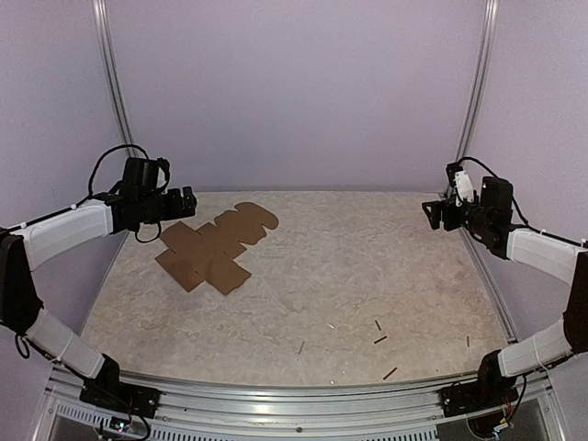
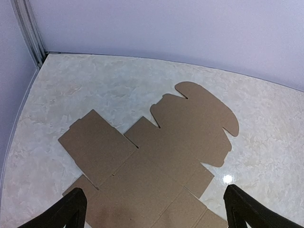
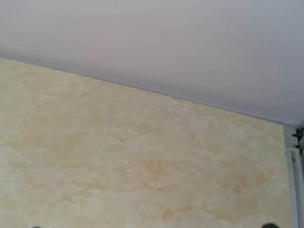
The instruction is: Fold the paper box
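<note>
Evidently not yet folded, the paper box (image 1: 217,246) lies flat at ten o'clock on the table (image 1: 367,276), the left gripper (image 1: 188,202) poised jaws-apart over its ten-o'clock edge, likely to begin a crease, while the right gripper (image 1: 432,213), likewise spread, waits at three o'clock.

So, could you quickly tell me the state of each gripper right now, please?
Left gripper: open, holding nothing; the paper box lies flat, untouched.
Right gripper: open, holding nothing.
</note>
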Robot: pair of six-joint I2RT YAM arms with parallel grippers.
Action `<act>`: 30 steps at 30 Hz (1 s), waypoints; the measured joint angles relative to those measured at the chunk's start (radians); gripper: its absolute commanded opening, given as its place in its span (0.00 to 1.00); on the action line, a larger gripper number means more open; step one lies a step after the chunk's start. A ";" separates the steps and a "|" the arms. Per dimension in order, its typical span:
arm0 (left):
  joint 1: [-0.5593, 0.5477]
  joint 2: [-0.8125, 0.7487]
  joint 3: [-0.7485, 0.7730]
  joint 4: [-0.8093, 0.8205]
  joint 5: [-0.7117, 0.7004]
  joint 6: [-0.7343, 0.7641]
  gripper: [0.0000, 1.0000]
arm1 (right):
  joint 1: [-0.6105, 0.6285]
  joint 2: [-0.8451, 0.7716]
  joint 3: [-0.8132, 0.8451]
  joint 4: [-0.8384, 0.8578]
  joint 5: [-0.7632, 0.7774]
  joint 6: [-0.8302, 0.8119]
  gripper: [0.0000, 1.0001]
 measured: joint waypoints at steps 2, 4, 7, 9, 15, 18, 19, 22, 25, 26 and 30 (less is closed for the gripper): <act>0.012 0.002 0.000 -0.002 0.010 -0.015 0.99 | -0.001 0.000 0.000 0.004 -0.006 -0.014 1.00; 0.041 0.010 0.002 -0.006 0.035 -0.036 0.99 | -0.003 0.000 0.000 0.002 -0.042 -0.061 1.00; 0.110 0.045 0.013 -0.015 0.077 -0.069 0.97 | -0.005 0.000 -0.004 -0.007 -0.148 -0.129 0.98; 0.145 0.084 0.027 -0.031 0.094 -0.085 0.93 | -0.005 0.001 -0.004 -0.024 -0.216 -0.157 0.97; 0.154 0.246 0.106 -0.063 0.183 -0.097 0.83 | 0.078 0.052 0.028 -0.086 -0.283 -0.211 0.94; 0.140 0.322 0.136 -0.068 0.227 -0.094 0.82 | 0.147 0.090 0.058 -0.111 -0.289 -0.240 0.93; 0.130 0.342 0.142 -0.069 0.236 -0.092 0.82 | 0.159 0.097 0.062 -0.115 -0.290 -0.246 0.93; 0.085 0.387 0.159 -0.073 0.253 -0.079 0.78 | 0.185 0.112 0.065 -0.130 -0.299 -0.262 0.92; 0.038 0.446 0.220 -0.084 0.269 -0.068 0.75 | 0.185 0.122 0.065 -0.142 -0.300 -0.271 0.91; 0.026 0.468 0.242 -0.085 0.278 -0.066 0.75 | 0.185 0.122 0.065 -0.145 -0.301 -0.272 0.91; -0.006 0.550 0.302 -0.093 0.296 -0.060 0.75 | 0.185 0.122 0.065 -0.152 -0.307 -0.275 0.91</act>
